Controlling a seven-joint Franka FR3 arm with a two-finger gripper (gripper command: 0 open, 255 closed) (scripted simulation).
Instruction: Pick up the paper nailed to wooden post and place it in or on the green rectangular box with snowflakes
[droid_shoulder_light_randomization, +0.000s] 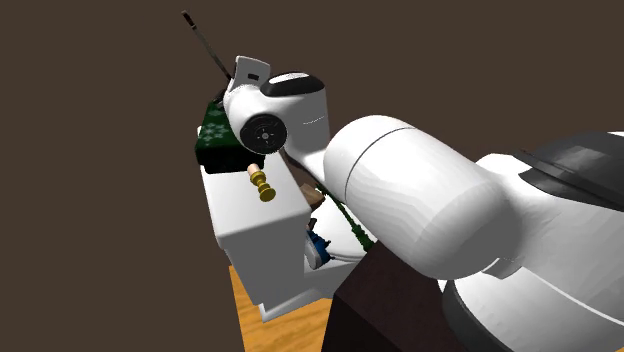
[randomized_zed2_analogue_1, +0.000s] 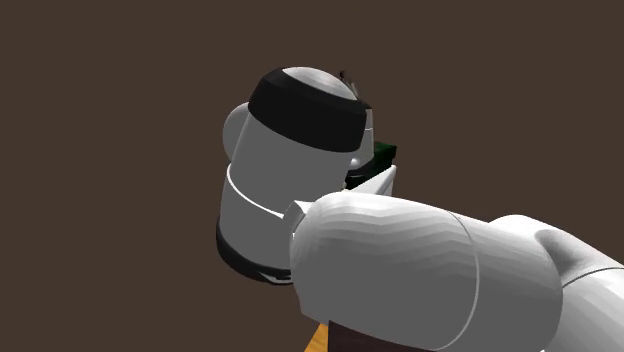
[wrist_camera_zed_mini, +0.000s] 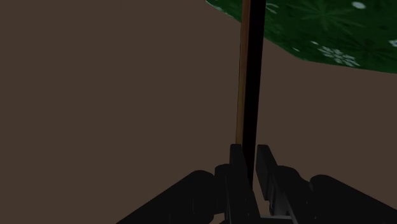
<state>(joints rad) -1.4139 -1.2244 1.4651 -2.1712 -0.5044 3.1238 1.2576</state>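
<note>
Clasping a thin dark post between black fingers set close on either side, the gripper has the task's item in hand, lengthwise, its far end aimed at the green snowflake box beyond. That box rests on the far end of a white block w/ a brass knob. Judged best approach: keep the clamp firm, since a slim stick may pivot, bring it over the box's middle, lower, then let go. The paper itself can't be made out, and the arm blocks part of the box.
</note>
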